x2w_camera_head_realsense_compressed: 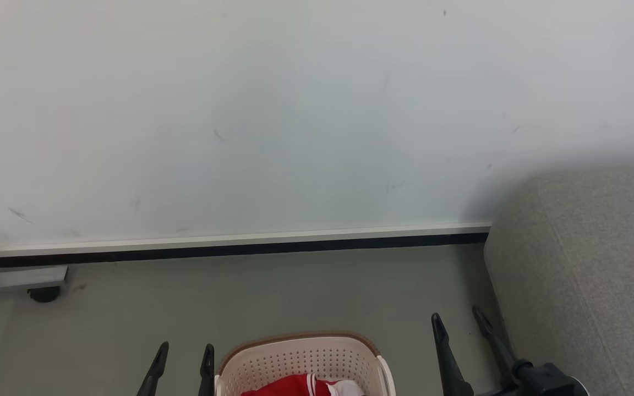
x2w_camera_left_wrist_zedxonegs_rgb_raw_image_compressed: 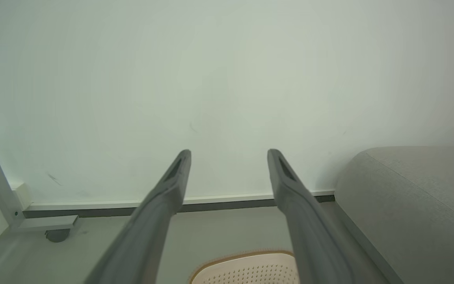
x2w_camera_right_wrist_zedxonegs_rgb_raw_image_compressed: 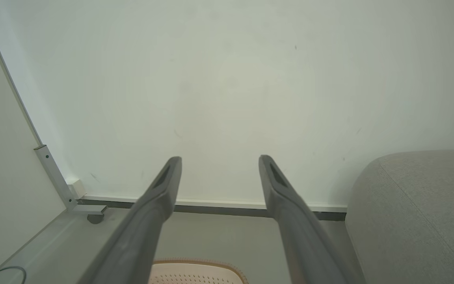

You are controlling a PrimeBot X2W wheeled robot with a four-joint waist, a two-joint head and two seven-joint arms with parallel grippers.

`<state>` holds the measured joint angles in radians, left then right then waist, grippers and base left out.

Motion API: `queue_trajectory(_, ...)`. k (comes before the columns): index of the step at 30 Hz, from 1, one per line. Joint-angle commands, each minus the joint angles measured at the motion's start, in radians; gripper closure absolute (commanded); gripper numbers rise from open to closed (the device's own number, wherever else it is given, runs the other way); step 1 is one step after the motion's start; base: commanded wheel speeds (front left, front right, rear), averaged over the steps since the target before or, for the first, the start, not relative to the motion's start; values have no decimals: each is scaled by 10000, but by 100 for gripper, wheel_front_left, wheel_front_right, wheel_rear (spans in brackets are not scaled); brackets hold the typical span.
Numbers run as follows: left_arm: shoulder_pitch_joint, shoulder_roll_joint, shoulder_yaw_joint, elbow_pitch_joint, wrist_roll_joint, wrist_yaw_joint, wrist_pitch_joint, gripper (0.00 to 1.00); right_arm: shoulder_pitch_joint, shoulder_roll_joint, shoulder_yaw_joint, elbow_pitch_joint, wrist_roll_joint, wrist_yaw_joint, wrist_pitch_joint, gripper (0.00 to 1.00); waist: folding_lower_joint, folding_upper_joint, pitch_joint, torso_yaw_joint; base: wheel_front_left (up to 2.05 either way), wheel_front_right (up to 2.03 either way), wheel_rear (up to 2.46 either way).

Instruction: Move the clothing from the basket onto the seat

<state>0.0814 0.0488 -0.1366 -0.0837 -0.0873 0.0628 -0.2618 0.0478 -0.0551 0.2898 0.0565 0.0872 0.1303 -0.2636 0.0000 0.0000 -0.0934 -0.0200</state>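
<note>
The cream basket (x2w_camera_head_realsense_compressed: pixel 295 360) with its brown rim stands on the floor at the bottom middle of the head view. Red clothing (x2w_camera_head_realsense_compressed: pixel 289 386) with a bit of white cloth lies inside it. Its rim also shows low in the left wrist view (x2w_camera_left_wrist_zedxonegs_rgb_raw_image_compressed: pixel 242 260) and the right wrist view (x2w_camera_right_wrist_zedxonegs_rgb_raw_image_compressed: pixel 195 268). The grey seat (x2w_camera_head_realsense_compressed: pixel 586 264) fills the right side, (x2w_camera_left_wrist_zedxonegs_rgb_raw_image_compressed: pixel 416 205), (x2w_camera_right_wrist_zedxonegs_rgb_raw_image_compressed: pixel 420 209). My left gripper (x2w_camera_head_realsense_compressed: pixel 184 347) is open just left of the basket, empty (x2w_camera_left_wrist_zedxonegs_rgb_raw_image_compressed: pixel 229 152). My right gripper (x2w_camera_head_realsense_compressed: pixel 457 314) is open between the basket and the seat, holding nothing (x2w_camera_right_wrist_zedxonegs_rgb_raw_image_compressed: pixel 220 158).
A pale wall (x2w_camera_head_realsense_compressed: pixel 273 110) with a white and dark baseboard (x2w_camera_head_realsense_compressed: pixel 240 245) runs across ahead. A metal frame foot with a caster (x2w_camera_head_realsense_compressed: pixel 42 286) stands at the left corner. Grey floor (x2w_camera_head_realsense_compressed: pixel 273 297) lies between the basket and the wall.
</note>
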Motion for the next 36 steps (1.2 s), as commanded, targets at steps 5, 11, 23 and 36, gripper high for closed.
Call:
queue_trajectory(5,-134,27,-60,299,-158,-361,-43,0,-145,18,-128,-146,17,7,-15,0,0,0,423,-243,0,0,0)
queue_trajectory(11,-441,24,-252,872,179,-683,-43,0,-317,30,-325,-303,37,7,-14,0,0,0,942,-483,0,0,0)
queue_trajectory(23,-1973,430,-836,3022,1151,-1167,-41,0,-1646,47,-33,-682,149,7,-14,0,0,0,2786,-1134,0,0,0)
queue_trajectory(36,-4598,1190,-1664,6513,1571,-1568,-41,0,-3729,55,426,-1283,182,7,-14,0,0,0,5191,-2075,0,0,0)
